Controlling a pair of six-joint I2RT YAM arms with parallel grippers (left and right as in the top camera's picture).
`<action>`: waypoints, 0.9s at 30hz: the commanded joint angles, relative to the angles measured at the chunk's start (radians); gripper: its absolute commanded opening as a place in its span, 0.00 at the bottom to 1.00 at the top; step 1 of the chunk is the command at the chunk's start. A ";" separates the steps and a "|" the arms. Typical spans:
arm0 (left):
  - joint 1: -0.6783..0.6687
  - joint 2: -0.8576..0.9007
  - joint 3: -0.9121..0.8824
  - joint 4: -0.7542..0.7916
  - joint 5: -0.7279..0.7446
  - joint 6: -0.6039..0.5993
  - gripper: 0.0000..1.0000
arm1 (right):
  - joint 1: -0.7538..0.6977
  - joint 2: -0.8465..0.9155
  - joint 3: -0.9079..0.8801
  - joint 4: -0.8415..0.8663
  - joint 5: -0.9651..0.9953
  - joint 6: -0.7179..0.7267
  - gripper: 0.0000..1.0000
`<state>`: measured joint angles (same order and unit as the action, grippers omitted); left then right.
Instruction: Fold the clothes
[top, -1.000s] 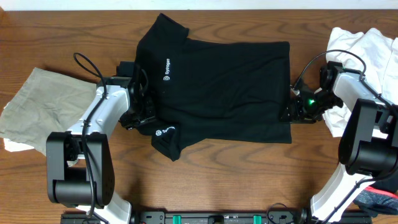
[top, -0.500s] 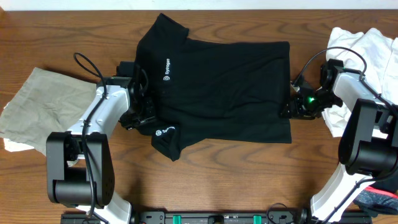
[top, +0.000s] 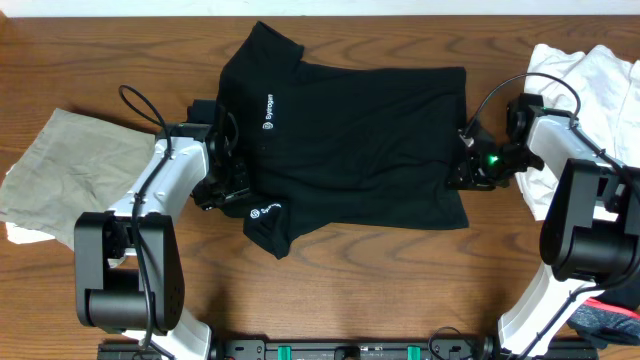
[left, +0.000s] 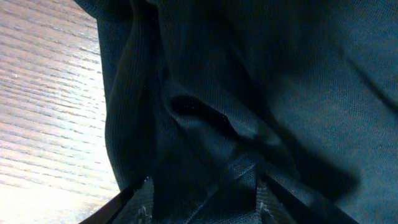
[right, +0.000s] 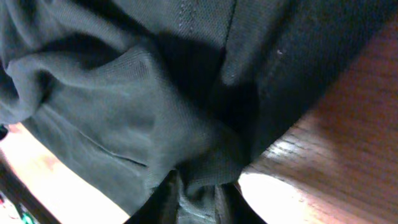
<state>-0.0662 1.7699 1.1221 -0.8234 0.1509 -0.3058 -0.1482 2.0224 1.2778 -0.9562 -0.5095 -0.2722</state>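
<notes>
The black shirt (top: 360, 140) lies spread across the middle of the table, its collar at the upper left and its small white chest logo (top: 268, 110) face up. My left gripper (top: 226, 186) sits at the shirt's left edge by the folded sleeve. In the left wrist view the left gripper (left: 202, 202) is open, its jaws wide apart with dark fabric (left: 249, 93) lying between them. My right gripper (top: 463, 174) is at the shirt's right hem. The right wrist view shows this gripper (right: 198, 196) closing on a bunched fold of the black fabric (right: 124, 106).
A khaki garment (top: 70, 165) lies at the left, partly under the left arm. White clothes (top: 590, 70) are piled at the right edge, behind the right arm. A red and grey garment (top: 612, 322) shows at the bottom right corner. Bare wooden table (top: 350, 280) runs along the front.
My right gripper has slid a little left and up onto the shirt's right hem and is closing on it, pulling the lower right corner slightly inward. The left arm has not moved.
</notes>
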 joint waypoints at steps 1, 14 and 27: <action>0.005 -0.006 0.006 -0.006 -0.002 0.014 0.54 | 0.007 0.013 -0.004 -0.010 -0.026 -0.005 0.09; 0.005 -0.006 0.006 -0.006 -0.002 0.014 0.54 | -0.044 0.012 -0.002 -0.097 0.048 0.000 0.04; 0.005 -0.006 0.006 -0.006 -0.002 0.014 0.54 | -0.061 -0.009 0.052 -0.218 0.220 0.118 0.04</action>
<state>-0.0662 1.7699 1.1217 -0.8242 0.1505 -0.3061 -0.2005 2.0224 1.3125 -1.1709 -0.3164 -0.1753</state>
